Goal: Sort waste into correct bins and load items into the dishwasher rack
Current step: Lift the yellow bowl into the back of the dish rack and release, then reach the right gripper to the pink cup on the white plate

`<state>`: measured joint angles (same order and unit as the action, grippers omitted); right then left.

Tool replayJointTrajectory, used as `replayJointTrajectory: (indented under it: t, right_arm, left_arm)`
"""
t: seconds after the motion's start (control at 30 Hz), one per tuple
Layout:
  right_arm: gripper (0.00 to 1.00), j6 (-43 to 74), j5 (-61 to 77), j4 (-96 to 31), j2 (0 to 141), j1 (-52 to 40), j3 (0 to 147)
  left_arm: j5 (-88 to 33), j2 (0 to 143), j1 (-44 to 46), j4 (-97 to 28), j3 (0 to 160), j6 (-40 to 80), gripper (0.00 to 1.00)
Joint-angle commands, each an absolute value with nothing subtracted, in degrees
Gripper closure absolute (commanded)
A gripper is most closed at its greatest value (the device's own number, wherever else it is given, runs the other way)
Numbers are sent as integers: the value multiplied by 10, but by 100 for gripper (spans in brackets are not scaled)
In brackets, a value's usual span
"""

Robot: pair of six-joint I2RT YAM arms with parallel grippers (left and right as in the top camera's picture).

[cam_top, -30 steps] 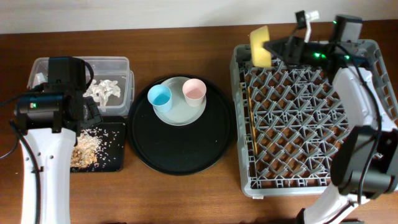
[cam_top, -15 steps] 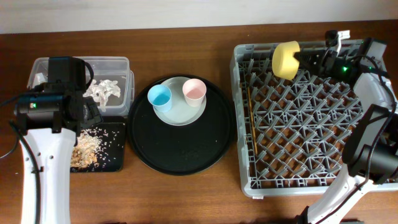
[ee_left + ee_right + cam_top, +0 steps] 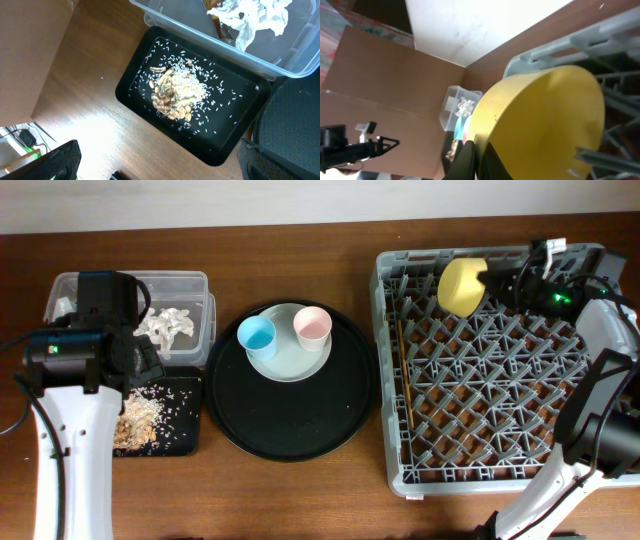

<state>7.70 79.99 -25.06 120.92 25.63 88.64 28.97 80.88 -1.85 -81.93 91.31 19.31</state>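
Observation:
My right gripper [image 3: 487,280] is shut on the rim of the small yellow bowl [image 3: 460,286] and holds it tilted on its side over the back row of the grey dishwasher rack [image 3: 480,476]. The bowl fills the right wrist view [image 3: 545,120], with the fingers [image 3: 479,157] pinching its edge. The chopsticks [image 3: 402,370] lie in the rack's left side. The blue cup [image 3: 256,335] and pink cup [image 3: 312,326] stand on the pale plate [image 3: 290,365]. My left gripper [image 3: 160,165] is open and empty above the black rectangular tray [image 3: 135,90], which holds food scraps [image 3: 175,92].
The plate sits on a large round black tray [image 3: 290,425] in the middle. The clear tub [image 3: 190,285] at the back left holds crumpled tissue [image 3: 255,17] and a brown wrapper [image 3: 220,25]. A cardboard wall stands left of the table.
My right gripper has carried the yellow bowl to the right and lower, toward the rack's back pegs, and turned it. The left arm has not moved.

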Motion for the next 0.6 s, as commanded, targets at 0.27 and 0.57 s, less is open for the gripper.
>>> replayJointTrajectory:
  t: [0.27, 0.57]
  right_arm:
    - [50, 88, 795, -182, 1195, 294, 889]
    - [49, 34, 378, -395, 1003, 294, 889]
  left_arm:
    - [296, 802, -20, -820, 919, 190, 1]
    - [296, 802, -20, -820, 919, 190, 1]
